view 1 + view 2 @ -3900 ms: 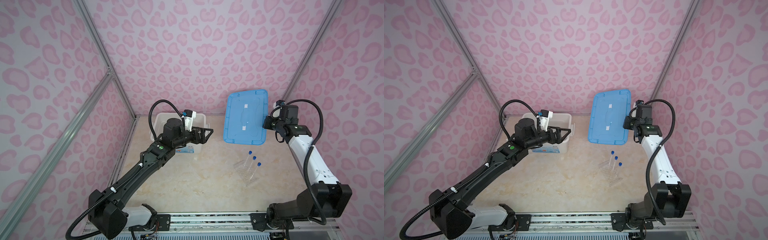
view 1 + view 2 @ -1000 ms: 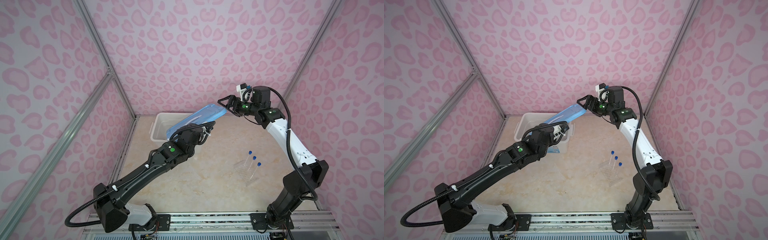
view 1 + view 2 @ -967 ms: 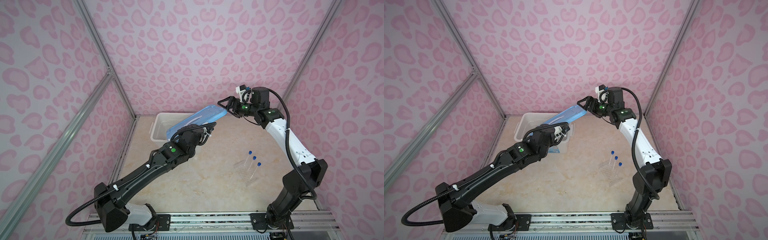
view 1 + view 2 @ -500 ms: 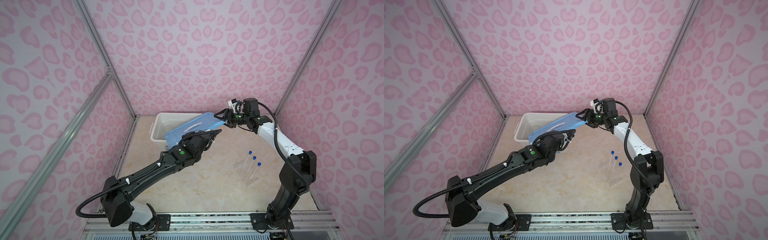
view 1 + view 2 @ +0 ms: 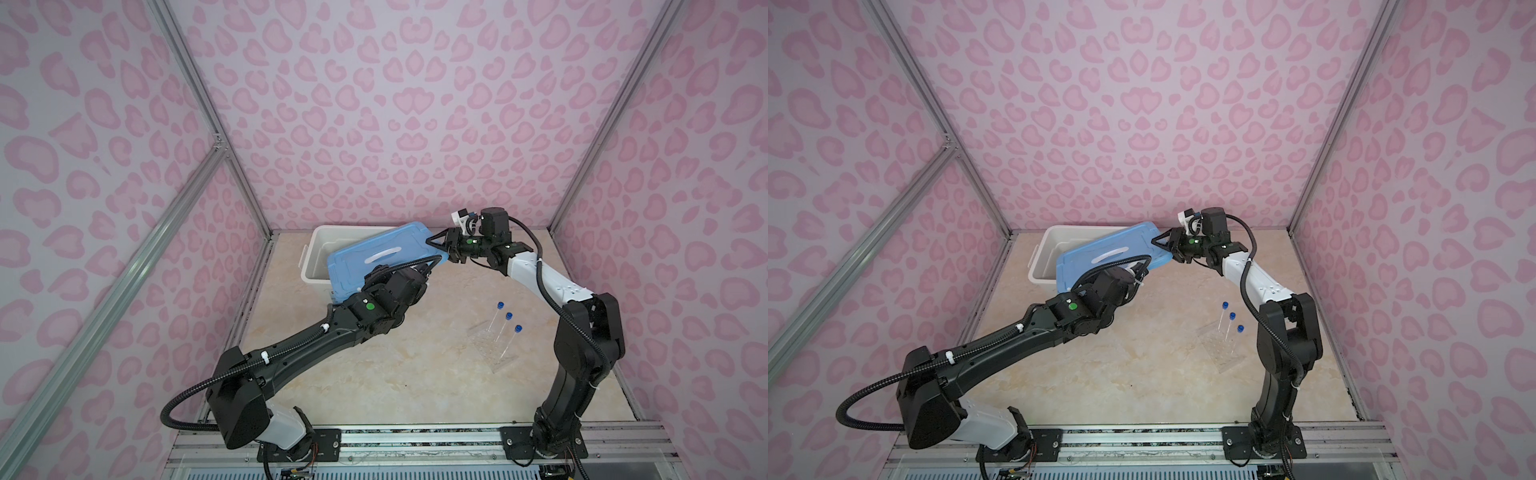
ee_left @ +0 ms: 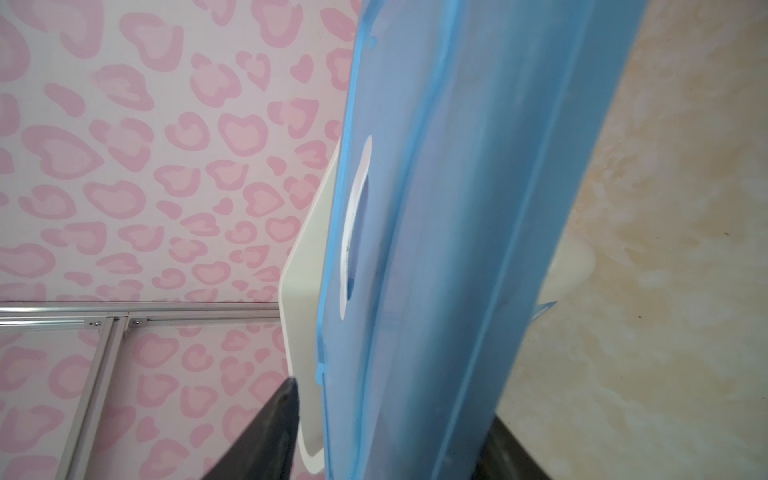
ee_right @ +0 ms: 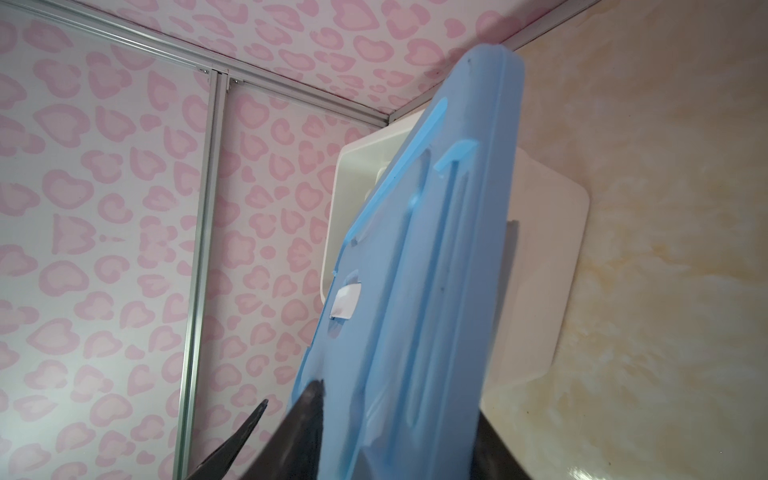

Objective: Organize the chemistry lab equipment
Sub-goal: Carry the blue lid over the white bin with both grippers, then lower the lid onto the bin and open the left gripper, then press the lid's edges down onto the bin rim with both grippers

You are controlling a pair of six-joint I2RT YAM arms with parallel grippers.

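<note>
Three blue-capped test tubes (image 5: pixel 503 328) (image 5: pixel 1228 324) stand in the clear tube rack (image 5: pixel 488 347) (image 5: pixel 1221 351) on the right of the table, far from both grippers. The blue lid (image 5: pixel 374 262) (image 5: pixel 1100 257) hangs tilted over the white bin (image 5: pixel 318 243) (image 5: pixel 1042 247) and hides what is inside. My right gripper (image 5: pixel 441 248) (image 7: pixel 399 399) is closing on the lid's right end, with a finger on each face. My left gripper (image 5: pixel 422 268) (image 6: pixel 392 401) straddles the lid's (image 6: pixel 457 208) near edge, open, with a gap beside one finger (image 6: pixel 286 399).
The bin sits in the back left corner against the pink wall and the metal frame post (image 5: pixel 249 187). Bare marble tabletop (image 5: pixel 395 374) lies between the bin and the rack. The left arm stretches diagonally across the table's left half.
The lid has come down from a steep raised tilt to lie lower and flatter over the bin. The right arm has dropped with it and is closing on its end. The left gripper is opening.
</note>
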